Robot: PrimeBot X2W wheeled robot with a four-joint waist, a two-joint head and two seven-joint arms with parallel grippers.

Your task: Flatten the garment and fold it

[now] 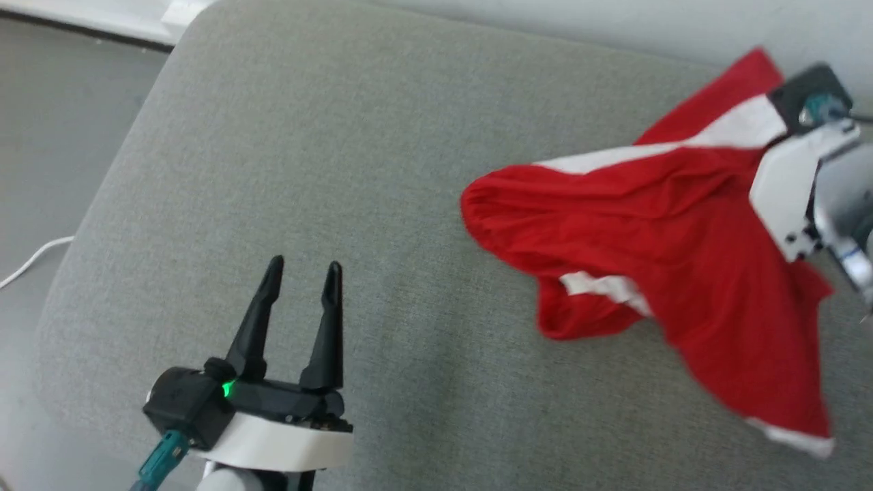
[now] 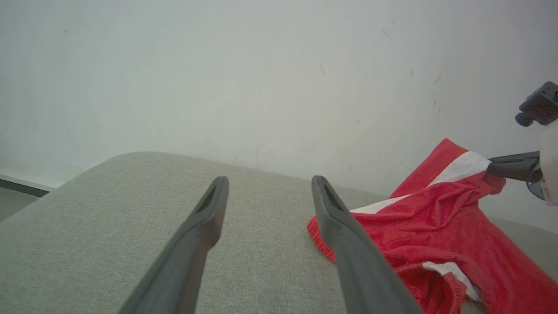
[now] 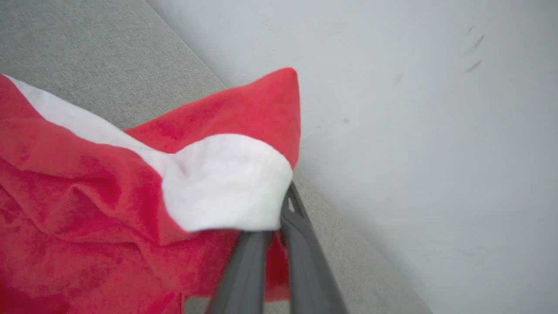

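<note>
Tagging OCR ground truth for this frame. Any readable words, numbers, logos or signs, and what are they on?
No readable text anywhere.
red shorts: plain red cloth with white stripes, no print legible on the sides facing the cameras.
grey cushion and wall: no markings.
left hand: a green light on its base, no label legible.
</note>
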